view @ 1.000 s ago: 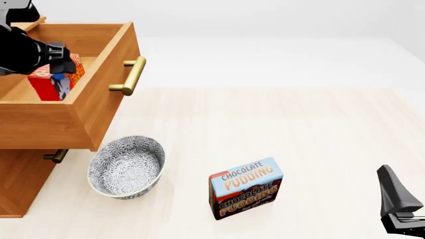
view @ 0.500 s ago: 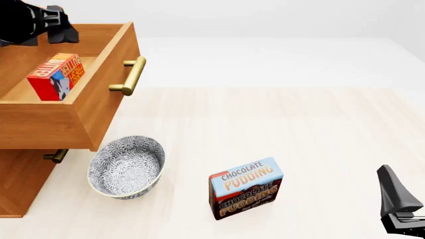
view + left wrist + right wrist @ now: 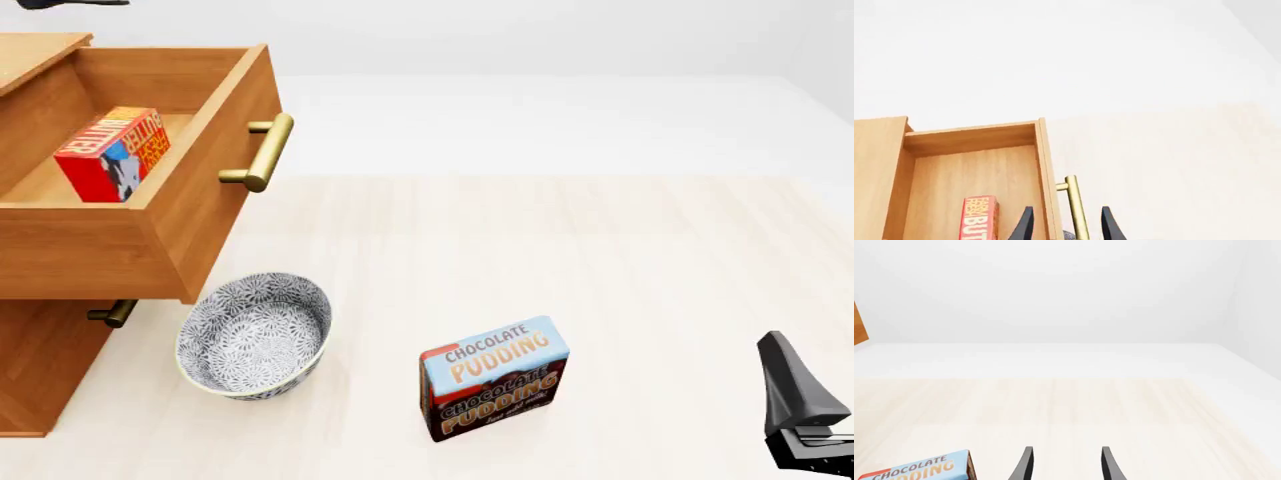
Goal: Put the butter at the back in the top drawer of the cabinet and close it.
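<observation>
The cabinet stands at the left edge of the worktop, its top drawer pulled well out toward the middle. What is new here: a second ago the left pincer was down in that drawer on the butter, half a second ago it had let go and risen, and now only a dark sliver of the arm shows at the top left of the front view. The butter rests alone on the drawer floor, on its edge, touched by nothing. So I would say the placing is done and only the closing remains.

From its own camera, the left pincer hangs above the drawer with its 2 fingers spread apart and empty, the brass handle showing in the gap between them. That looks to me like a line-up for a push on the drawer front, though it is not yet touching. The right pincer is parked at the near right corner, fingers parted, holding nothing, well apart from everything but the pudding box.

By count:
- 1 cabinet
- 1 open drawer, plus 1 lower handle peeking out beneath it; any other drawers I cannot see
- 1 patterned bowl, just in front of the cabinet
- 1 Chocolate Pudding box, upright near the middle
- 1 butter box
- 2 pincers
</observation>
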